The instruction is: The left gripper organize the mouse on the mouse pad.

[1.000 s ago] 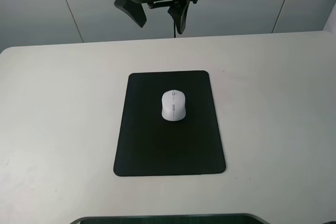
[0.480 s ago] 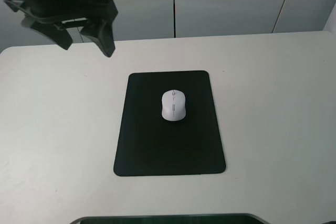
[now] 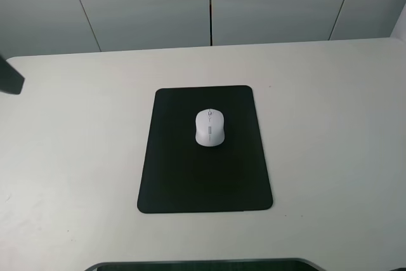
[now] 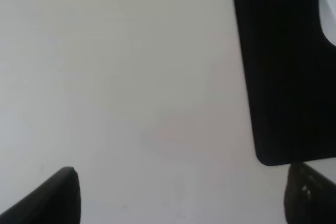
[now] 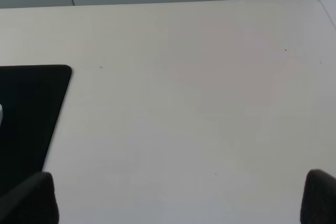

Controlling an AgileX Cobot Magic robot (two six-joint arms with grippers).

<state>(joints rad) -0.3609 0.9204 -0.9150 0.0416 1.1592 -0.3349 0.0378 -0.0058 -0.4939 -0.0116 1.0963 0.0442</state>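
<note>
The white mouse (image 3: 209,127) lies on the upper middle of the black mouse pad (image 3: 203,182), its scroll wheel facing the far side of the table. In the high view only a black sliver of my left gripper (image 3: 9,78) shows at the left edge, far from the pad. The left wrist view has that gripper (image 4: 181,203) open over bare table, its two fingertips (image 4: 52,198) wide apart, with the mouse pad (image 4: 289,66) and an edge of the mouse (image 4: 329,14) off to one side. My right gripper (image 5: 173,203) is open and holds nothing, beside a corner of the pad (image 5: 26,108).
The pad rests on a cream table (image 3: 330,131) backed by grey wall panels (image 3: 146,4). A dark rim (image 3: 203,264) runs along the table's near edge.
My left gripper has swept from above the table's far middle out to the left edge of the high view. The mouse and pad have not moved.
</note>
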